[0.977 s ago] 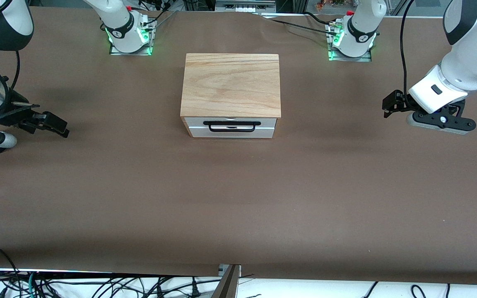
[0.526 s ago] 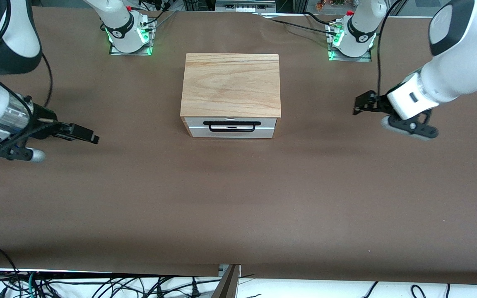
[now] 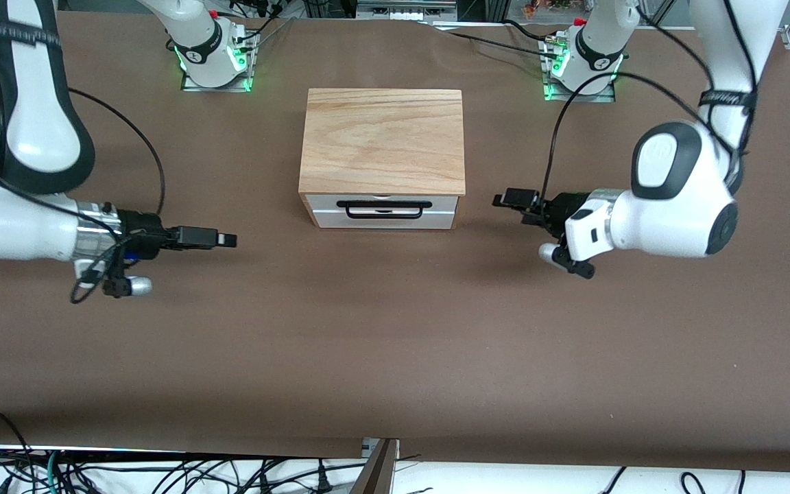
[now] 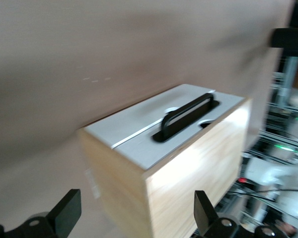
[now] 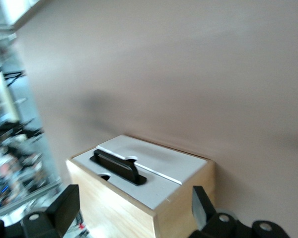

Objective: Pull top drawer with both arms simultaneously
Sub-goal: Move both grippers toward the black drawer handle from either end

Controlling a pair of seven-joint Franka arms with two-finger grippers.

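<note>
The top drawer (image 3: 381,211) is shut in a light wooden box (image 3: 382,137) at the table's middle; its white front carries a thin black wire handle (image 3: 385,208). My right gripper (image 3: 228,239) is open and empty, over the table beside the box toward the right arm's end, apart from it. My left gripper (image 3: 503,200) is open and empty, over the table toward the left arm's end, also apart. The left wrist view shows the white front (image 4: 139,134) and handle (image 4: 186,115) past my open left gripper (image 4: 135,218). The right wrist view shows the front (image 5: 164,171) and handle (image 5: 116,166) past my open right gripper (image 5: 134,208).
The brown table (image 3: 395,343) carries only the box. The arm bases (image 3: 215,65) (image 3: 579,68) glow green, farther from the front camera than the box. Loose cables (image 3: 162,473) hang below the table's near edge.
Both arms have swung in from the table's ends toward the box's drawer front. Both grippers now sit much closer to the box and higher than the drawer. The drawer has not moved.
</note>
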